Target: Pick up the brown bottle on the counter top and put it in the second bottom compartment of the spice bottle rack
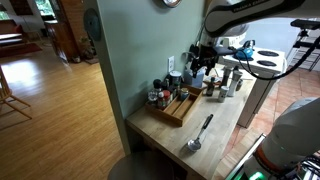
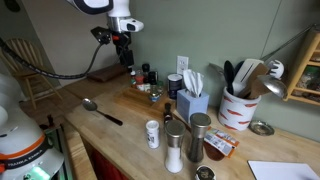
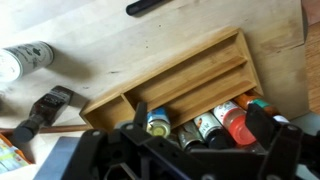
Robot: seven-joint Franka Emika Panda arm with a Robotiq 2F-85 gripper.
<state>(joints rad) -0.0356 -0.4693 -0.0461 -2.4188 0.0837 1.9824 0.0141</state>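
Note:
My gripper (image 3: 200, 145) is open and empty, its two dark fingers spread wide. In both exterior views it (image 2: 125, 50) hangs well above the counter top (image 1: 215, 135), over the back of the spice bottle rack (image 1: 180, 108). In the wrist view the light-wood rack (image 3: 190, 70) lies flat with most of its slots empty. Several small jars stand in a row along its near edge, below my fingers. One darker, brownish jar (image 3: 190, 135) sits among them, next to a red-capped jar (image 3: 237, 122) and a blue-labelled one (image 3: 158, 122). I cannot tell for sure that it is the brown bottle.
A metal spoon (image 1: 198, 135) (image 2: 100, 108) lies on the counter in front of the rack. A white bottle (image 2: 152, 133), shakers (image 2: 175, 150), a napkin box (image 2: 190, 100) and a utensil crock (image 2: 238, 108) stand further along. A wall runs behind the jars.

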